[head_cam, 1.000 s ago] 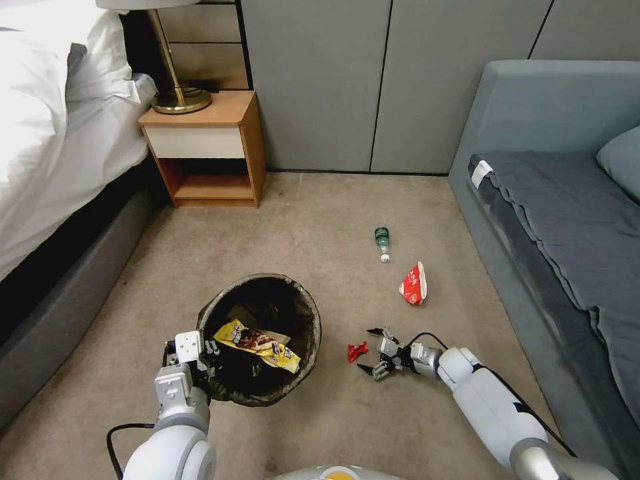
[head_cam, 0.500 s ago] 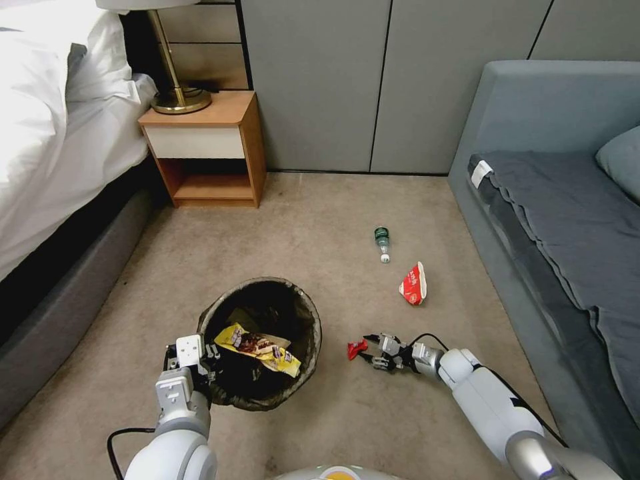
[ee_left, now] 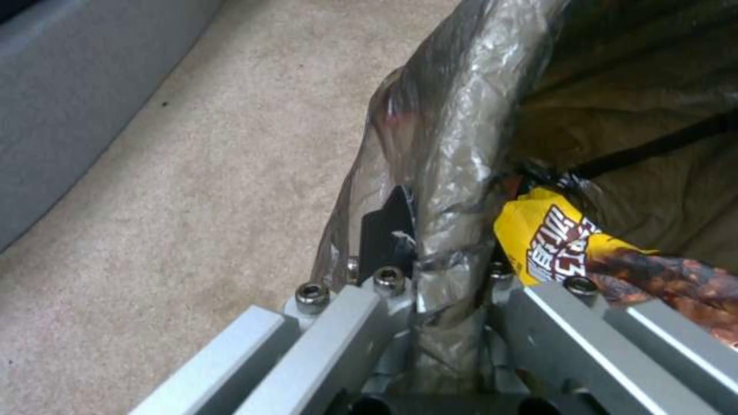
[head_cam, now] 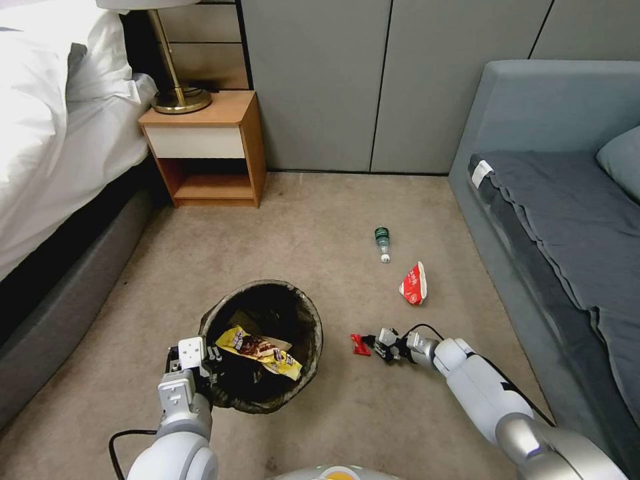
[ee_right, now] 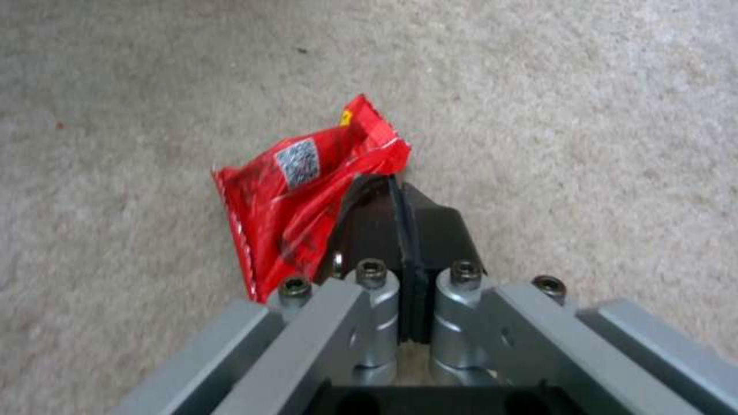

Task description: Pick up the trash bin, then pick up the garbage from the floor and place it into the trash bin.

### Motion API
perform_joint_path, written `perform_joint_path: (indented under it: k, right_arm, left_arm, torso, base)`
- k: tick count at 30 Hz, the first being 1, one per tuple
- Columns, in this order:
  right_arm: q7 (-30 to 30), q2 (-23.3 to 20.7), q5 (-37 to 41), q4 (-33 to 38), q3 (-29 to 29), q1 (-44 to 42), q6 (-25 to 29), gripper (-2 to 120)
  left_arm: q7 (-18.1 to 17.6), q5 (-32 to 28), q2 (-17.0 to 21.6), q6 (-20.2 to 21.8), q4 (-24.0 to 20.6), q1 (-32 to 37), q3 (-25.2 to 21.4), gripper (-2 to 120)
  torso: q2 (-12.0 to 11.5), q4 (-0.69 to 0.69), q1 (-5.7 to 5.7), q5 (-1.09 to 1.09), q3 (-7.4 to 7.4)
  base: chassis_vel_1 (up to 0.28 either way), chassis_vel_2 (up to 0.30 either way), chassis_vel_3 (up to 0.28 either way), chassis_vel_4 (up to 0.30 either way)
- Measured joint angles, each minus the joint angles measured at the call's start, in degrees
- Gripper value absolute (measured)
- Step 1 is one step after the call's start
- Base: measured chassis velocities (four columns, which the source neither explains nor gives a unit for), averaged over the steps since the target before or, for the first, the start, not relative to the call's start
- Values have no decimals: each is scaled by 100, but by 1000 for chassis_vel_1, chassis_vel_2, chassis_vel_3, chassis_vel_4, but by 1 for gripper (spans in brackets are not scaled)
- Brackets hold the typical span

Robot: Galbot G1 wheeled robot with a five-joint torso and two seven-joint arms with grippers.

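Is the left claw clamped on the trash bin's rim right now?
Yes. In the left wrist view, the left claw is shut on the bag-covered rim of the trash bin, one finger on each side.

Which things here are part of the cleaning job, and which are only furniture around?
Job: trash bin held at its rim by the left gripper; small red wrapper beside the right gripper; green-labeled bottle; red-and-white wrapper; yellow wrapper in the bin.

Around: nightstand, lamp, bed, sofa.

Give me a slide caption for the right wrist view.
Right gripper shut, fingers together beside a red wrapper on carpet.
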Motion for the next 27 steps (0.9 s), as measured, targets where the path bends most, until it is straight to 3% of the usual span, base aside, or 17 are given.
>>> perform_joint_path:
  k: [11,26,27]
  right_arm:
    - [-18,-18,24,95,5,-40,13,0]
    - [-135,-281,347,788,54,-671,-52,0]
    - [-143,-310,386,860,71,-741,-63,7]
  left_arm:
    - [6,-9,9,6,13,-60,0,0]
    - [11,-7,9,35,14,-100,24,0]
    - [11,-6,10,36,14,-104,29,0]
  torso:
    - [0,0,0,-1,0]
    - [0,0,0,-1,0]
    - [0,-1,0,0,0]
  base:
    - [0,0,0,0]
    - [0,0,0,0]
    - [0,0,0,0]
